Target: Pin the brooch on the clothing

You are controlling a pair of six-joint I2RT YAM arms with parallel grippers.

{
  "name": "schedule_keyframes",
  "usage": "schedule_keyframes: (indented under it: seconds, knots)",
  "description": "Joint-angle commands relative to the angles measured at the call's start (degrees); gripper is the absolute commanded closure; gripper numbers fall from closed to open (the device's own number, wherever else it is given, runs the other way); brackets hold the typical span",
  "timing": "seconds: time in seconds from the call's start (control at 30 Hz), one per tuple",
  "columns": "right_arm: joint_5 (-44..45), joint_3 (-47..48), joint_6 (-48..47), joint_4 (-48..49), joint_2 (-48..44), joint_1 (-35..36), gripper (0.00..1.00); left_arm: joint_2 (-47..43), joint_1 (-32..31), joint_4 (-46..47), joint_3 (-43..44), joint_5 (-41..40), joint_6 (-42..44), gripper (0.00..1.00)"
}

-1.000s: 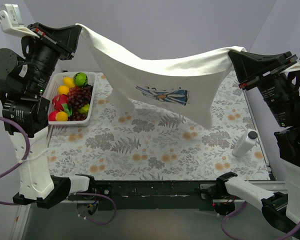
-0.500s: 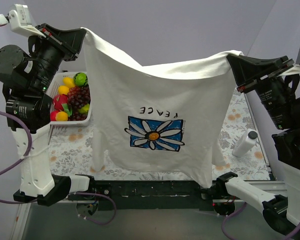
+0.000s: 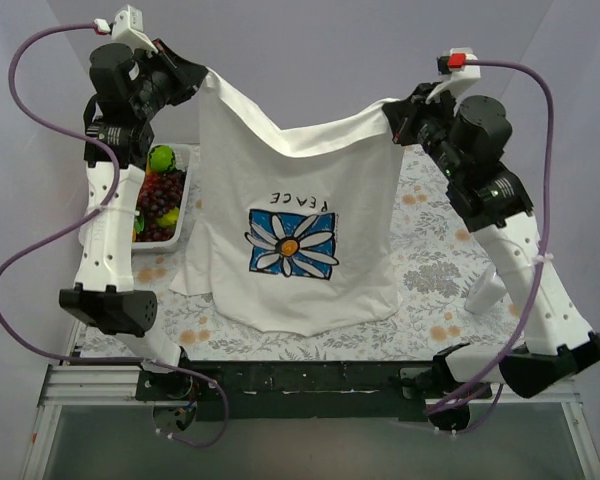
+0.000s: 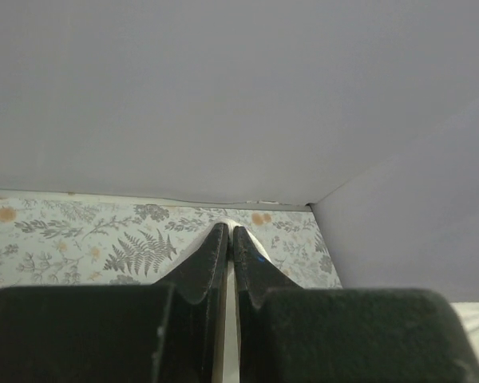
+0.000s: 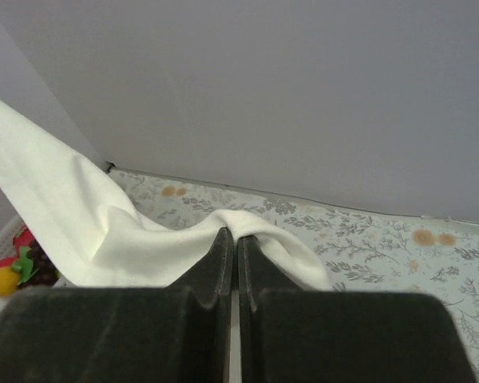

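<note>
The lower edge of the white T-shirt (image 3: 310,180) touches the floral cloth (image 3: 440,270) close to the arm bases. Higher up, its blue daisy logo (image 3: 292,242) hangs upside down. At the top, the left gripper (image 3: 202,78) and the right gripper (image 3: 388,112) each have their jaws pressed together on one shirt corner. Behind the shirt's left side stands a fruit tray (image 3: 183,150).

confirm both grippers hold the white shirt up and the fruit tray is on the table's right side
No: the top external view shows the fruit tray on the left side. The left gripper and right gripper do hold the white shirt up.
</note>
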Motion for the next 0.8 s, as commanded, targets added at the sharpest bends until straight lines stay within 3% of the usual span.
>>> schedule_keyframes:
  seconds: [0.0,0.13,0.3,0.47,0.63,0.77]
  knots:
    - [2.0,7.5,-2.1,9.3,4.8,-3.6,0.99,4.7,2.8,5.7,8.1,3.4,-3.2,1.00]
    - [-0.1,12.2,2.3,16.4,11.3,-9.0,0.99,11.9,5.3,8.9,17.5,3.3,-4.9,1.00]
    - [-3.2,24.9,5.3,21.8,19.1,-13.1,0.99,16.4,8.8,18.1,20.3,2.6,-6.1,1.00]
    - [-5.9,25.2,4.9,30.5,20.1,-14.0,0.99,17.9,11.8,25.2,23.6,1.7,-8.8,1.00]
    - [-6.7,18.3,3.3,35.4,17.3,-15.2,0.99,17.2,12.5,26.5,22.3,2.9,-10.1,1.00]
    - [-5.9,-1.8,3.9,42.8,8.7,-15.8,0.99,13.2,12.0,26.3,12.5,5.4,-10.0,1.00]
